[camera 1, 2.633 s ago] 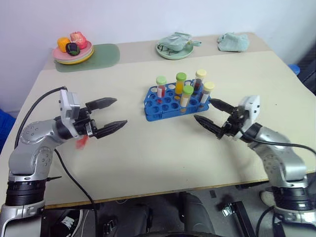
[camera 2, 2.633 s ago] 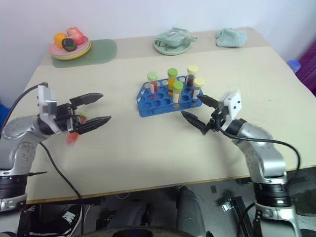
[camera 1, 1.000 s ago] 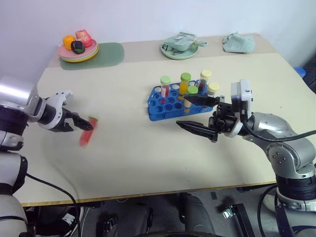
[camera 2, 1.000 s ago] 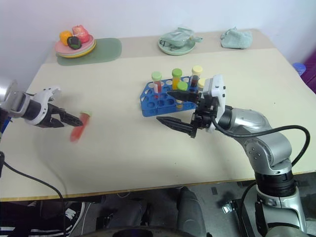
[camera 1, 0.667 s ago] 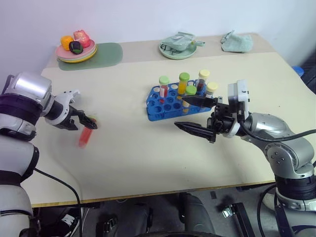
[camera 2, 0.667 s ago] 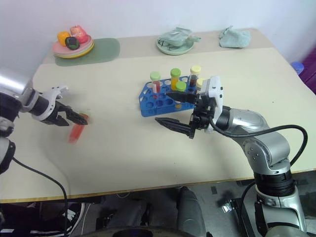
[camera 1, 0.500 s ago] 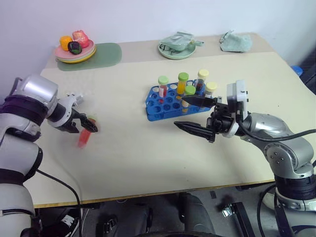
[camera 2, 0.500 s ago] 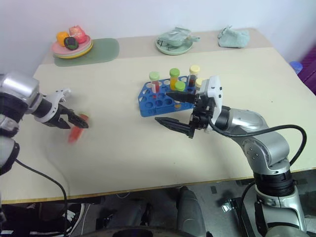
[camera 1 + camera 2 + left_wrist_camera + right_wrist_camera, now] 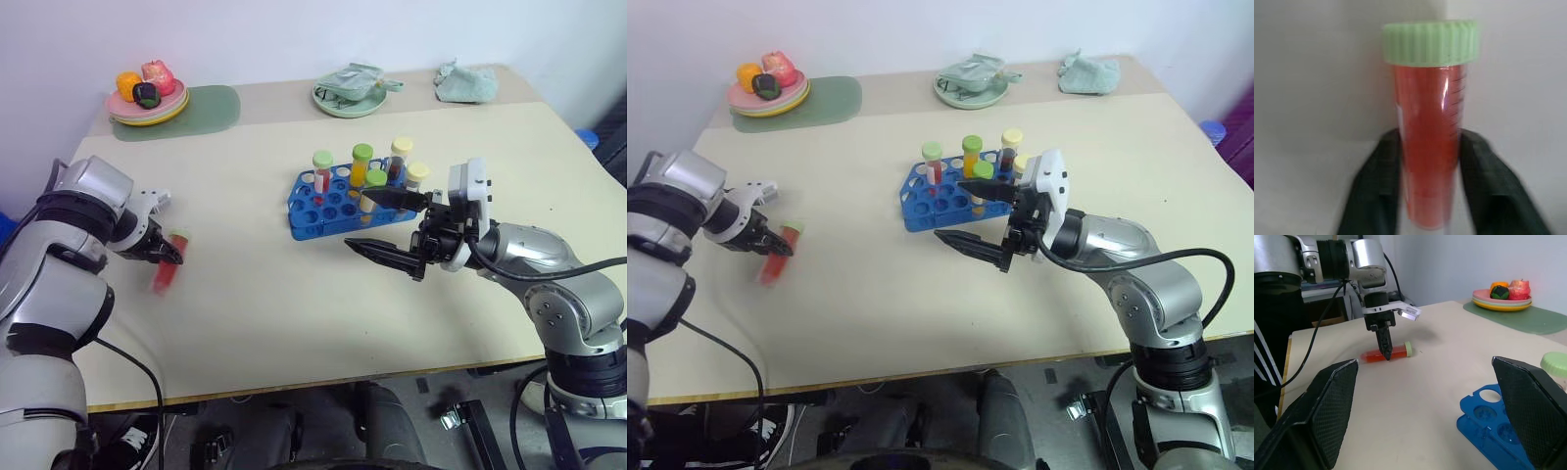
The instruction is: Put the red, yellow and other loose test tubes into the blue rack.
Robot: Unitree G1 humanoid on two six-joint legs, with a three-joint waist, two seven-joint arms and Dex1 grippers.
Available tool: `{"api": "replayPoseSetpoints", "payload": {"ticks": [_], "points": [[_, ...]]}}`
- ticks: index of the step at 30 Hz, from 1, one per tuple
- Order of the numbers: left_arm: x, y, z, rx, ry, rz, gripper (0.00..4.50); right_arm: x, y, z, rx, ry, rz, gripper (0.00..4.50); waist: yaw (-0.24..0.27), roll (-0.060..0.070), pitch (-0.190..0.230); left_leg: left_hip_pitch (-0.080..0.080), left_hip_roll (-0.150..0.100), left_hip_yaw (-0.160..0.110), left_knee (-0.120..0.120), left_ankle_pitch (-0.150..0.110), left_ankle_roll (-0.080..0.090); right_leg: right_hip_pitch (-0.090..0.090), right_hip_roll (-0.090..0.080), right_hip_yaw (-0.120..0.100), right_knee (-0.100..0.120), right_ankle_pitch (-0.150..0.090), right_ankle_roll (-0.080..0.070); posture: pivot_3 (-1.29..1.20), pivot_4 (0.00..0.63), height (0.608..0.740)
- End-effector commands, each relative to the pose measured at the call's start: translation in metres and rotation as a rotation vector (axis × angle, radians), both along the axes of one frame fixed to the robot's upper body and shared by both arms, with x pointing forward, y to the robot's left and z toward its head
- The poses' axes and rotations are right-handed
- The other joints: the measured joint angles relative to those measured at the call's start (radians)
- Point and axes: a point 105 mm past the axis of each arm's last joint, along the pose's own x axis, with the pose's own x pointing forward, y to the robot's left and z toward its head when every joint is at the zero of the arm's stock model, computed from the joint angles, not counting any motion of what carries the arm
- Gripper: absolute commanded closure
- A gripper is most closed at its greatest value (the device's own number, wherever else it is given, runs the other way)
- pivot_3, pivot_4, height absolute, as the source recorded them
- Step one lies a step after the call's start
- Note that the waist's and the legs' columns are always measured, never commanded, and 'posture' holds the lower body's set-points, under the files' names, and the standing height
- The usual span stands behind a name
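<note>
A red test tube point(image 9: 165, 268) with a pale green cap lies on the table's left side. My left gripper point(image 9: 168, 254) points down onto it and is shut on its middle. In the left wrist view the black fingers point(image 9: 1376, 181) press both sides of the red test tube point(image 9: 1430, 147). The blue rack point(image 9: 328, 208) stands at the table's centre and holds several capped tubes, among them a yellow-orange one point(image 9: 361, 168). My right gripper point(image 9: 358, 221) hovers open just in front of the rack, pointing left, with nothing between its fingers.
At the table's back edge stand a plate of toy fruit point(image 9: 147, 101) on a green mat point(image 9: 211, 106), a green dish with a cloth point(image 9: 348, 93) and a crumpled cloth point(image 9: 465, 83). Bare tabletop point(image 9: 265, 294) stretches between the tube and the rack.
My left gripper has come down over the red tube and shut on it. The right arm has risen and moved sideways.
</note>
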Motion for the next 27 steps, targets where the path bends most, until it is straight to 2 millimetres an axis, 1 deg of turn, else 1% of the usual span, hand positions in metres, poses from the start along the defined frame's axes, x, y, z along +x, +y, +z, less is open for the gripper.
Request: {"api": "replayPoseSetpoints", "payload": {"ticks": [1, 9, 13, 15, 16, 19, 21, 22, 24, 26, 27], "points": [[0.003, 0.002, 0.004, 0.000, -0.016, 0.003, 2.82, -0.005, 0.002, 0.008, -0.003, -0.050, 0.009, 0.00, 0.000, 0.000, 0.000, 0.000, 0.000, 0.000, 0.000, 0.000, 0.000, 0.000, 0.000, 0.000, 0.000, 0.000, 0.000, 0.00, 0.150, 0.740], [0.006, 0.001, 0.005, -0.004, -0.033, -0.002, 2.82, -0.004, 0.003, 0.005, -0.017, -0.054, 0.011, 0.00, 0.001, 0.000, 0.000, 0.000, 0.001, 0.000, 0.000, 0.000, 0.000, 0.000, 0.000, 0.000, 0.001, 0.000, 0.000, 0.00, 0.150, 0.740], [0.007, 0.002, 0.011, -0.012, -0.060, -0.012, 2.82, -0.003, 0.003, 0.004, -0.021, -0.059, 0.008, 0.00, 0.000, 0.000, 0.000, 0.000, 0.001, 0.000, 0.001, 0.000, 0.000, 0.001, 0.000, 0.000, 0.001, 0.000, 0.000, 0.00, 0.150, 0.740], [0.013, 0.007, 0.017, 0.025, -0.131, -0.055, 2.82, -0.002, 0.003, 0.004, -0.022, -0.064, 0.002, 0.00, 0.000, 0.000, 0.000, 0.000, 0.001, 0.000, 0.001, 0.000, 0.000, 0.000, 0.000, 0.000, 0.001, 0.000, 0.000, 0.00, 0.150, 0.740], [0.018, 0.008, 0.023, 0.052, -0.192, -0.104, 2.82, -0.002, 0.002, 0.003, -0.024, -0.066, -0.001, 0.00, -0.001, 0.000, 0.000, -0.001, 0.001, 0.000, 0.001, 0.000, 0.000, 0.000, 0.000, 0.000, 0.001, 0.000, 0.000, 0.00, 0.150, 0.740], [0.028, 0.006, 0.040, 0.076, -0.342, -0.179, 2.82, -0.001, -0.003, 0.000, -0.038, -0.070, -0.020, 0.00, -0.003, 0.000, 0.000, -0.003, 0.002, 0.000, 0.001, 0.000, 0.000, -0.003, 0.000, 0.000, 0.001, 0.000, 0.000, 0.00, 0.150, 0.740], [0.036, 0.005, 0.054, 0.125, -0.483, -0.259, 2.82, 0.002, -0.010, 0.000, -0.046, -0.066, -0.040, 0.00, -0.004, 0.000, 0.000, -0.006, 0.001, 0.000, 0.002, 0.000, 0.000, -0.005, 0.000, 0.000, 0.001, 0.000, 0.000, 0.00, 0.150, 0.740], [0.041, -0.001, 0.064, 0.125, -0.577, -0.313, 2.82, 0.003, -0.014, 0.000, -0.058, -0.068, -0.049, 0.00, -0.003, 0.000, 0.000, -0.006, 0.002, 0.000, 0.003, 0.000, 0.000, -0.006, 0.000, 0.000, 0.001, 0.000, 0.000, 0.00, 0.150, 0.740], [0.046, -0.014, 0.082, 0.071, -0.720, -0.340, 2.82, 0.004, -0.022, -0.002, -0.073, -0.056, -0.049, 0.00, 0.002, 0.000, 0.000, -0.007, 0.002, 0.000, 0.003, 0.000, 0.000, -0.005, -0.001, 0.000, 0.001, 0.000, 0.000, 0.00, 0.150, 0.740], [0.044, -0.026, 0.093, 0.061, -0.839, -0.439, 2.82, 0.001, -0.029, -0.003, -0.090, -0.032, -0.034, 0.00, 0.002, 0.000, 0.000, -0.009, 0.001, -0.002, 0.006, 0.000, 0.000, -0.005, -0.001, -0.002, 0.001, 0.000, 0.000, 0.00, 0.150, 0.740], [0.041, -0.034, 0.097, 0.024, -0.896, -0.488, 2.82, -0.001, -0.032, -0.005, -0.097, -0.013, -0.023, 0.00, 0.002, 0.000, 0.000, -0.009, 0.001, -0.002, 0.007, 0.000, 0.000, -0.005, -0.001, -0.002, 0.001, 0.000, 0.000, 0.00, 0.150, 0.740]]}}
